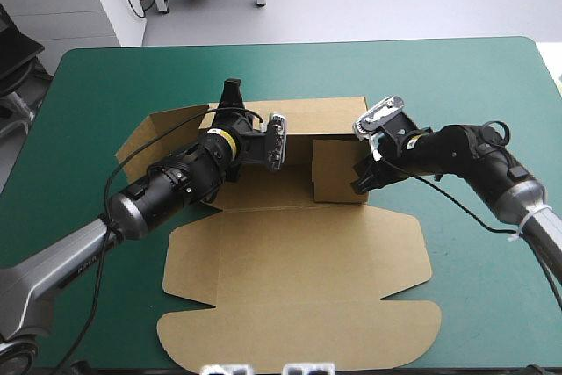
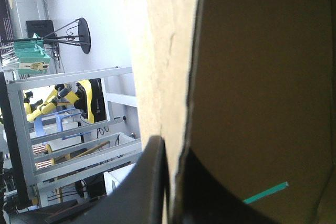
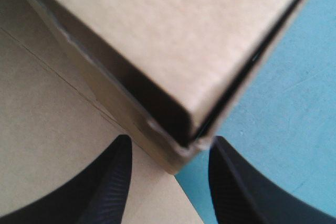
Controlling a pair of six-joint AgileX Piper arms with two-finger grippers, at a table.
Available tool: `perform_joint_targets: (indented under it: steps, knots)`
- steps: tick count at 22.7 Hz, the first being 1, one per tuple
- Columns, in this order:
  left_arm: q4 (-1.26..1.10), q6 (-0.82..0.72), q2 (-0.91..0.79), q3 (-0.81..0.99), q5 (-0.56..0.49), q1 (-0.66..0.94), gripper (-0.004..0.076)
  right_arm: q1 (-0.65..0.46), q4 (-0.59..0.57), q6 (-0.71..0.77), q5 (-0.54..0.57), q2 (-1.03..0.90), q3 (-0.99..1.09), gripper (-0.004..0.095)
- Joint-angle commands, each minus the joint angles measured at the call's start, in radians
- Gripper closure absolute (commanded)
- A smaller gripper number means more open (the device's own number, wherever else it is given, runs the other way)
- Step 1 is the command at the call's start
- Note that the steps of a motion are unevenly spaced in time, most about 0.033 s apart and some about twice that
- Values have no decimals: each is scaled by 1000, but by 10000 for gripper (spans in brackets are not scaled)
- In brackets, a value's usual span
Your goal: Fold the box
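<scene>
Bright, even overhead light on the bench (image 1: 105, 85), soft shadow sits inside the raised box (image 1: 338, 169) walls; left wrist view is backlit, board face dark against blown-out glare behind.

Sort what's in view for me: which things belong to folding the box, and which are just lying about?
Part of the job:
- box, walls partly raised, lid flat
- left gripper, shut on a raised wall
- right gripper, open at a wall's corner

Not part of it:
- the teal-green cover, under the box
- the furniture and yellow robot in the background
</scene>
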Motion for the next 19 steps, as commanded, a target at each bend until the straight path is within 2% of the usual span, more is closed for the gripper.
perform_joint_targets:
  steps: [1, 6, 8, 9, 11, 14, 15, 19]
  knots:
    - [-30, -31, -27, -15, -25, -11, 730, 33, 11, 23, -86, -32, -7, 487]
    - [-32, -33, -27, -15, -25, -11, 730, 38, 0, 48, -242, -32, 104, 491]
    - [-32, -38, -27, -17, -25, -11, 730, 38, 0, 46, -339, -32, 164, 491]
    - [-32, -39, -27, -17, -29, -11, 730, 38, 18, 44, -430, -32, 214, 491]
    - [-32, -43, -27, -17, -29, -11, 730, 38, 27, 40, -505, -32, 257, 491]
    - [-32, -43, -27, -17, -34, -11, 730, 42, 64, 40, -558, -32, 274, 515]
    - [-32, -43, -27, -17, -36, -11, 730, 47, 118, 36, -617, -32, 279, 546]
    - [-32, -41, -27, -17, -38, -11, 730, 67, 161, 25, -647, -32, 279, 559]
